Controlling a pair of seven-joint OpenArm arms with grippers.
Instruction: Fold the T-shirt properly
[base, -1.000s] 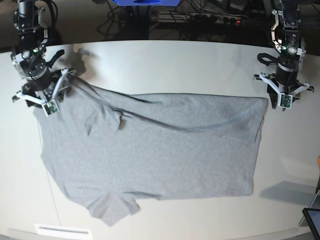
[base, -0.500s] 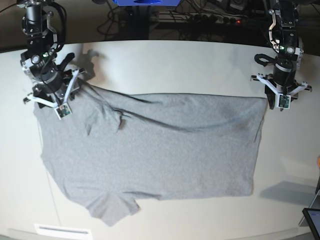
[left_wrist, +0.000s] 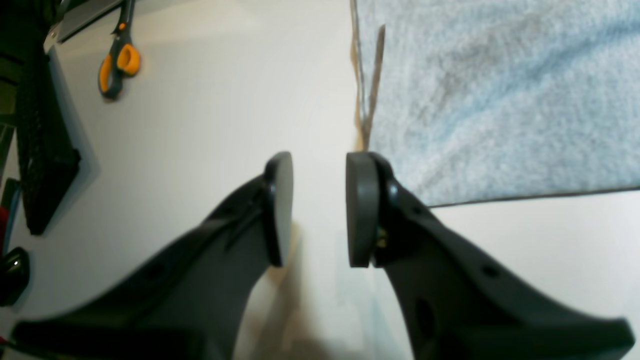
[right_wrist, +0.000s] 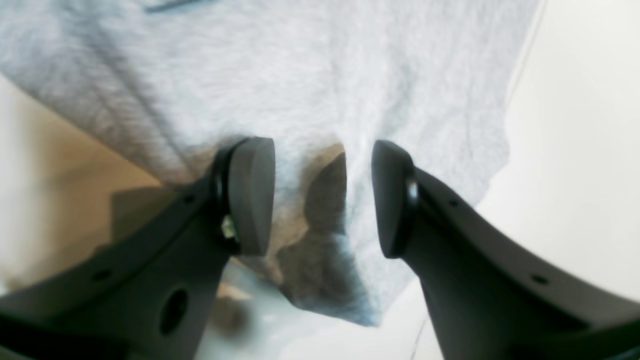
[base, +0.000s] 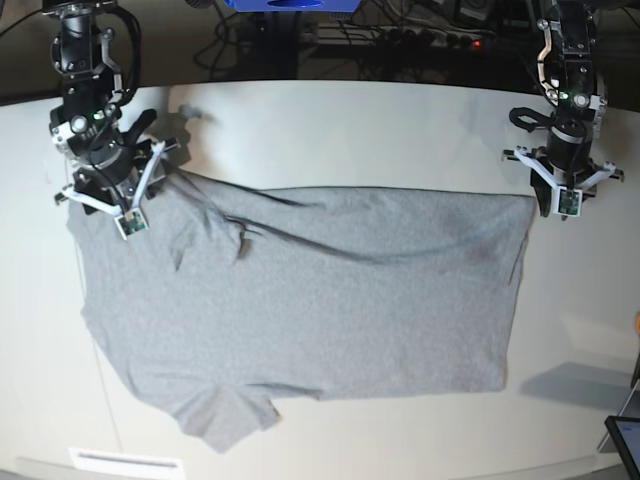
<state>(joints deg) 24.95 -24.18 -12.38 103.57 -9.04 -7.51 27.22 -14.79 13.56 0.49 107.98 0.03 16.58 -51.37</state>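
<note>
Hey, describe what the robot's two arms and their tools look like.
Both arms are black with black cables and small green lights. Each tool, left and right, has white brackets by the wrist and dark curved fingers ending in flat, rounded grey pads.

One T-shirt (base: 300, 310) is seen on one table (base: 350, 130). Two grippers are counted, left (left_wrist: 318, 207) and right (right_wrist: 322, 197). One pair of scissors (left_wrist: 117, 60) is seen.
</note>
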